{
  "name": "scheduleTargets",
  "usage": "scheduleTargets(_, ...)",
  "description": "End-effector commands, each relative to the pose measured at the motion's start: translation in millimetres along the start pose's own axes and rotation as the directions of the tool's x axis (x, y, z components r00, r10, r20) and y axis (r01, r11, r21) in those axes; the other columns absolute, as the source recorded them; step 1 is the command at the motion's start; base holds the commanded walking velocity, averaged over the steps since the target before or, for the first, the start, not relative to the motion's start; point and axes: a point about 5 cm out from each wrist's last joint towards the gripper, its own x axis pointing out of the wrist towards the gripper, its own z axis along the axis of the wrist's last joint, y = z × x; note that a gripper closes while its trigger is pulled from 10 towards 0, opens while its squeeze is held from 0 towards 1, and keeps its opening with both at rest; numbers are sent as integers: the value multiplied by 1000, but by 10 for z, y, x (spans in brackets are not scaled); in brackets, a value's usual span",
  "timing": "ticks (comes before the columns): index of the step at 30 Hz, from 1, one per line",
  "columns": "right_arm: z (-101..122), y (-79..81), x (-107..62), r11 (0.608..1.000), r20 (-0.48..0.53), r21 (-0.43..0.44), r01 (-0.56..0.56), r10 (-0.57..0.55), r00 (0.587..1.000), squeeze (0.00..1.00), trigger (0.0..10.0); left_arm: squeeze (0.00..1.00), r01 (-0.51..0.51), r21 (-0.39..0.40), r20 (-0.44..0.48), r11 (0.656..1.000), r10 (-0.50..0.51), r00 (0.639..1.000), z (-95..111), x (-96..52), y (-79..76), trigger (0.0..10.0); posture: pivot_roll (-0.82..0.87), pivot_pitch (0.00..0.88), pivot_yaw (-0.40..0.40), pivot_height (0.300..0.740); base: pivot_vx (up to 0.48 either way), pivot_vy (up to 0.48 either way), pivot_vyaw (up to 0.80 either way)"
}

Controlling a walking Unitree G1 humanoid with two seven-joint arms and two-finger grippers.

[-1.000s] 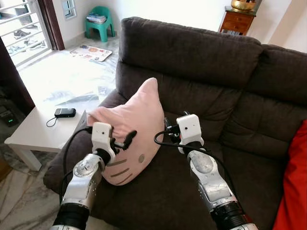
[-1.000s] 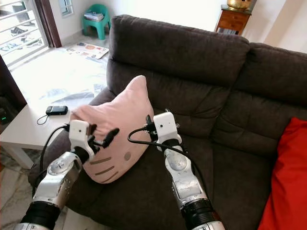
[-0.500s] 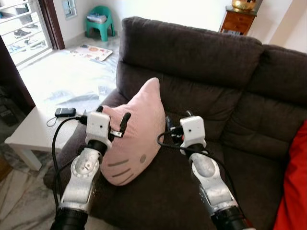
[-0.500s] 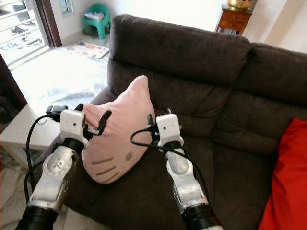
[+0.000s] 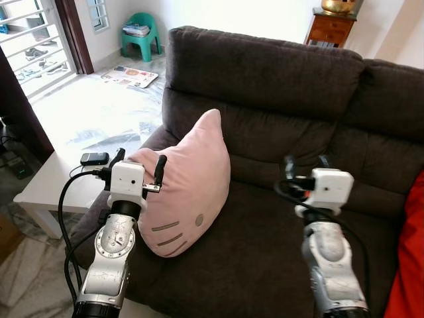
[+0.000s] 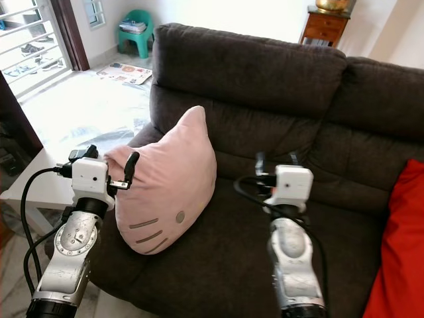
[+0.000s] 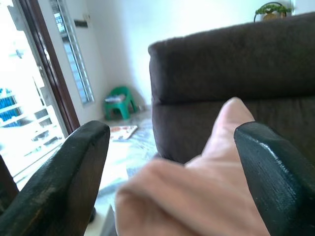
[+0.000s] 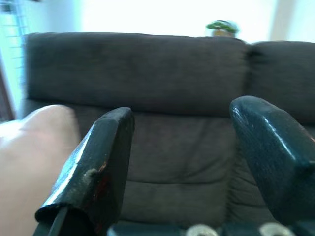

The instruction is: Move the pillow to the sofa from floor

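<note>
The pink pillow (image 5: pixel 192 182), with a stitched face, stands on the left seat of the dark brown sofa (image 5: pixel 265 73) and leans against the armrest and backrest. My left gripper (image 5: pixel 139 162) is open at the pillow's upper left corner. In the left wrist view its wide-spread fingers (image 7: pixel 74 162) frame the pillow (image 7: pixel 197 191) just ahead. My right gripper (image 5: pixel 305 163) is open above the middle seat, well to the right of the pillow, with nothing between its fingers (image 8: pixel 98 162). The pillow (image 8: pixel 29 162) lies off to one side of them.
A low white table (image 5: pixel 46 189) carrying a black device (image 5: pixel 95 158) stands left of the sofa's armrest. A red cushion (image 5: pixel 411 265) sits at the sofa's right end. Farther back are a green chair (image 5: pixel 139 33), a floor mat (image 5: pixel 129 76) and a wooden cabinet (image 5: pixel 328 30).
My right gripper has swung right, away from the pillow's side. My left gripper has drawn left off the pillow's face to its corner. The pillow stays on the seat.
</note>
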Motion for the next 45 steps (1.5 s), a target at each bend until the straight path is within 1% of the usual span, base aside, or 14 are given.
scheduleTargets(1,-32,-82,-14,1000,-5,-5,30,-30,1000,0,10000,0,-3,11,-1,1000,3,1000,7,38,48,10000,39,0,-1,740,0,0,0)
scheduleTargets(2,-50,-149,-22,999,-8,-20,50,-50,999,0,10000,0,-3,14,-8,1000,3,1000,-5,49,75,10000,33,0,8,740,0,0,0)
scheduleTargets(3,-50,-149,-22,999,-8,-20,50,-50,999,0,10000,0,-3,14,-8,1000,3,1000,-5,49,75,10000,33,0,8,740,0,0,0)
scheduleTargets(4,-59,-211,-31,997,-8,-28,71,-71,997,0,10000,0,-4,12,-12,1000,4,1000,-8,62,92,10000,32,0,12,740,0,0,0)
scheduleTargets(7,-62,-247,-44,996,-7,-28,85,-85,996,0,10000,0,-4,13,-13,1000,4,1000,-10,72,102,10000,29,0,17,740,0,0,0)
scheduleTargets(11,-75,-233,-61,996,-10,-26,83,-83,997,0,10000,0,1,8,-16,1000,-1,1000,-25,54,66,10000,29,0,17,740,0,0,0)
scheduleTargets(15,-103,-153,-70,998,-17,-14,62,-62,998,0,10000,0,13,-7,-32,1000,-13,999,-74,-2,1,10000,33,0,6,740,0,0,0)
scheduleTargets(17,-105,-147,-71,998,-18,-13,60,-60,998,0,10000,0,11,-10,-32,1000,-11,999,-76,-5,-1,10000,33,0,6,740,0,0,0)
scheduleTargets(18,-111,-134,-66,999,-22,-12,52,-52,998,0,10000,0,-6,1,-33,1000,6,999,-89,-14,10,10000,35,0,-3,740,0,0,0)
scheduleTargets(24,-133,-108,-33,999,-24,-15,33,-33,999,0,10000,0,-11,12,-38,1000,11,999,-119,-13,40,10000,39,0,-9,740,0,0,0)
scheduleTargets(27,-125,-126,-14,999,-20,-14,42,-42,999,0,10000,0,-30,-9,-50,1000,29,998,-144,-15,74,10000,35,0,-10,740,0,0,0)
scheduleTargets(30,-116,-144,-6,999,-16,-18,42,-42,999,0,10000,0,-38,-3,-54,999,38,998,-159,-21,98,10000,29,0,-9,740,0,0,0)
scheduleTargets(36,-134,-181,-19,998,-16,-19,55,-56,998,0,10000,0,-31,-3,-54,999,31,998,-176,-23,89,10000,24,0,-7,740,0,0,0)
scheduleTargets(45,-150,-147,-22,999,-19,-14,50,-50,999,0,10000,0,-14,-3,-62,1000,13,998,-217,-36,52,10000,19,0,-9,740,-261,0,0)
